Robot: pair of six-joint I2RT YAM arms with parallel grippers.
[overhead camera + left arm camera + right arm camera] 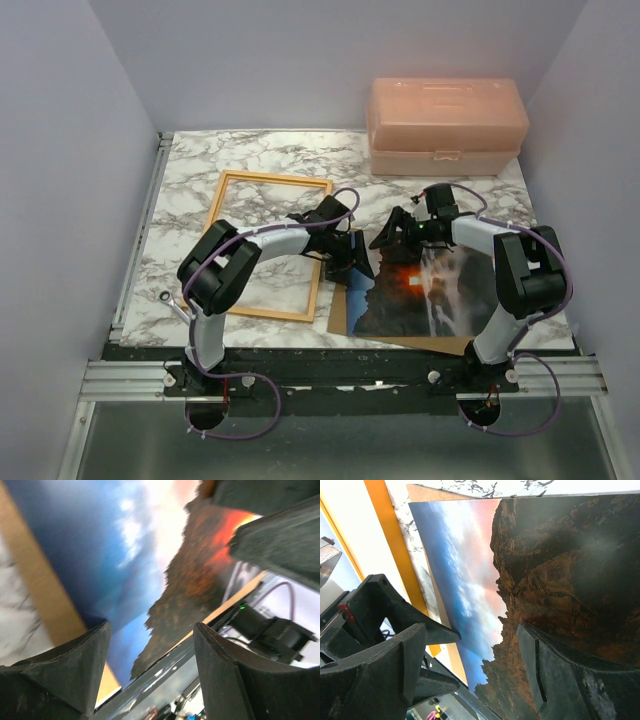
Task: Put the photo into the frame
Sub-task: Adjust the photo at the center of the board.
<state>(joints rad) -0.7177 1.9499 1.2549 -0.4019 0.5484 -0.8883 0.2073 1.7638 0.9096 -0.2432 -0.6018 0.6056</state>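
Marble tabletop (190,170) carries the orange frame (280,178); right of it both arms bend inward, left pincer (350,264) and right pincer (394,232) open over the glossy sunset photo (440,297), lying on a brown board (339,317).

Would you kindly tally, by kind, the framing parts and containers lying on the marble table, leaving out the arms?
Orange picture frame: 1
Photo: 1
Brown backing board: 1
Pink plastic box: 1
Total: 4
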